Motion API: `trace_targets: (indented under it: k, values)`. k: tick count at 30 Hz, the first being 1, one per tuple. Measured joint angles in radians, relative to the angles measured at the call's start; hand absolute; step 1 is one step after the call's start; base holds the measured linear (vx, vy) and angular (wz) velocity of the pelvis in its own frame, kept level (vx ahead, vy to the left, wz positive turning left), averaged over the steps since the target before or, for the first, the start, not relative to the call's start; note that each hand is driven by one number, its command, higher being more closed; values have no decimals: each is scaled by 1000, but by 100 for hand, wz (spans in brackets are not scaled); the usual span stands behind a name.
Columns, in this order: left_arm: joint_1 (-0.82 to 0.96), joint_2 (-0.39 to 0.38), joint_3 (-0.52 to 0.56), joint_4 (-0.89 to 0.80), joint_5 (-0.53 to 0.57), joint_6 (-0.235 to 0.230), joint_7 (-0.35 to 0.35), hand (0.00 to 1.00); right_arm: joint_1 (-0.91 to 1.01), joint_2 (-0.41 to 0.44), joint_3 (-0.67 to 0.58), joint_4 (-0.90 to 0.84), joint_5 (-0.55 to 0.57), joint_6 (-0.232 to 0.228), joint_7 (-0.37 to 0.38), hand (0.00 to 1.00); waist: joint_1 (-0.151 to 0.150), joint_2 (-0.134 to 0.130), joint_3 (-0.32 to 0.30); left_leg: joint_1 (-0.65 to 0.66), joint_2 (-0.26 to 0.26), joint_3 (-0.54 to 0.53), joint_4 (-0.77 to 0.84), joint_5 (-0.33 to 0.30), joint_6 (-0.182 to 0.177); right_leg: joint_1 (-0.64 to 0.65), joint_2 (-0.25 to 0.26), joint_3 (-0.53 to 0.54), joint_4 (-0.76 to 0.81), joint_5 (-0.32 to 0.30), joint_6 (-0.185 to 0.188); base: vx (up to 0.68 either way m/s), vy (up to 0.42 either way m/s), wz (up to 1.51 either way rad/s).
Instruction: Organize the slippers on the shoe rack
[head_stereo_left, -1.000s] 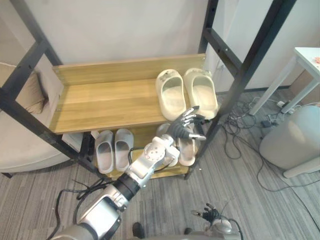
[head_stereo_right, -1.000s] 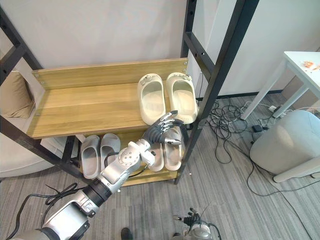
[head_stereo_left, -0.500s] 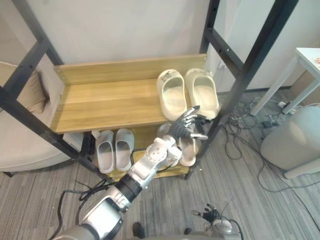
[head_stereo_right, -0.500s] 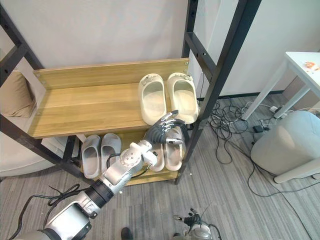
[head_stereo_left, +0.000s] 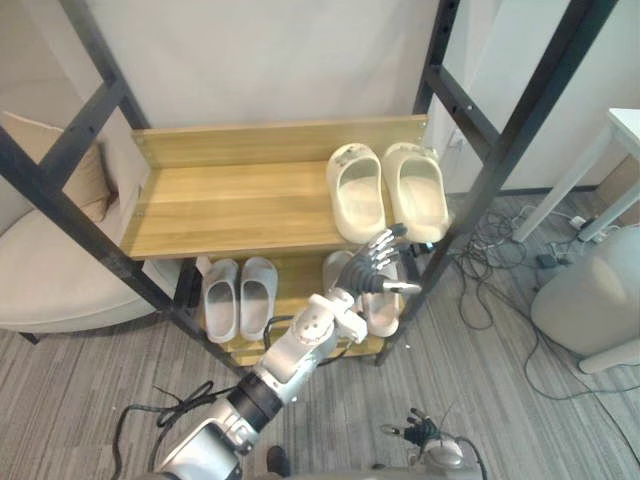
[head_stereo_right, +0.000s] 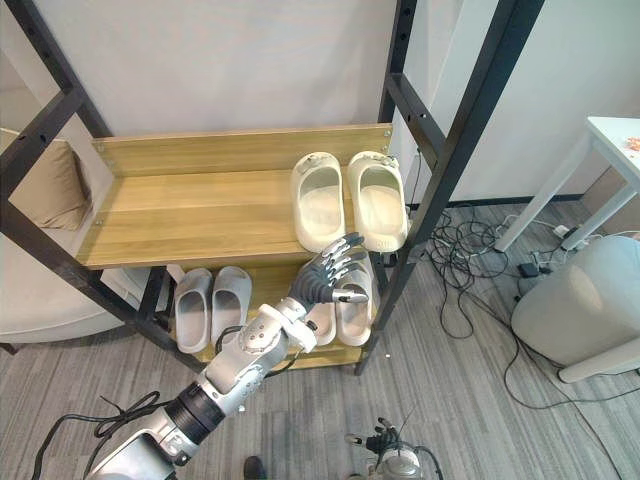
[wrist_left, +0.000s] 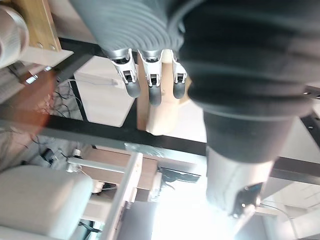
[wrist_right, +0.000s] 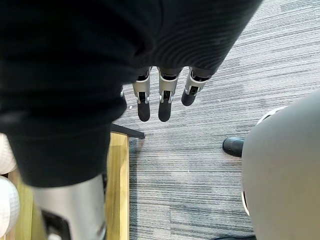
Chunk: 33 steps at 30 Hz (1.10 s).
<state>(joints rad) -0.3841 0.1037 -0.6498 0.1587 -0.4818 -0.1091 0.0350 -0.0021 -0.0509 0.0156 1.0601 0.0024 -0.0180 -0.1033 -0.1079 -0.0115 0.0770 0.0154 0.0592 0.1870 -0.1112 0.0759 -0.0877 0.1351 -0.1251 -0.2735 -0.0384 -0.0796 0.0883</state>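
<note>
A cream pair of slippers (head_stereo_left: 357, 192) lies side by side at the right end of the rack's upper wooden shelf (head_stereo_left: 230, 205). On the lower shelf a grey pair (head_stereo_left: 240, 295) lies at the left and a pale pair (head_stereo_right: 352, 310) at the right, partly behind my left hand. My left hand (head_stereo_left: 372, 272) hovers just in front of the upper shelf's front edge, below the cream pair, open and holding nothing; its fingers (wrist_left: 150, 85) are straight. My right hand (head_stereo_left: 425, 436) hangs low over the floor, its fingers (wrist_right: 160, 100) straight and empty.
Black metal posts (head_stereo_left: 500, 160) frame the rack. A beige cushioned seat (head_stereo_left: 50, 290) stands to the left. A grey rounded bin (head_stereo_left: 590, 300) and a white table (head_stereo_left: 620, 130) stand to the right, with loose cables (head_stereo_left: 500, 250) on the floor by them.
The whole picture has shifted, so the camera moved. My left hand has dropped slightly below the cream slippers' toes. The slippers have stayed in place.
</note>
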Motion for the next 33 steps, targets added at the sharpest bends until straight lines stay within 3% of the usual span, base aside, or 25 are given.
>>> trace_targets:
  k: [8, 16, 26, 33]
  values:
    - [35, 2, -24, -117, -72, -10, -16, 0, -8, -9, 39, 17, 2, 0, -2, 0, 10, 0, 0, 4, -4, -30, 0, 2, 2, 21, 0, -34, 0, -3, 3, -4, -1, 9]
    - [47, 5, -28, -170, -70, -13, -17, 0, -20, -10, 70, 26, 9, 2, -3, 0, 32, -1, 0, 7, -6, -40, 0, 5, 5, 29, -1, -46, 0, -5, 5, -3, 0, 5]
    - [96, 4, 218, -144, -48, -41, 62, 0, -10, -9, 65, 25, 19, 1, -3, 0, 50, -5, -1, 19, -6, -43, 0, 5, 5, 43, -1, -50, 4, -12, 0, 0, 0, 0]
    - [96, 3, 320, -76, -26, -42, 98, 0, -5, -5, 52, 24, 19, 1, -1, 0, 50, -14, 0, 18, -6, -40, 0, 5, 5, 41, 0, -48, 3, -15, 0, 0, 0, 0]
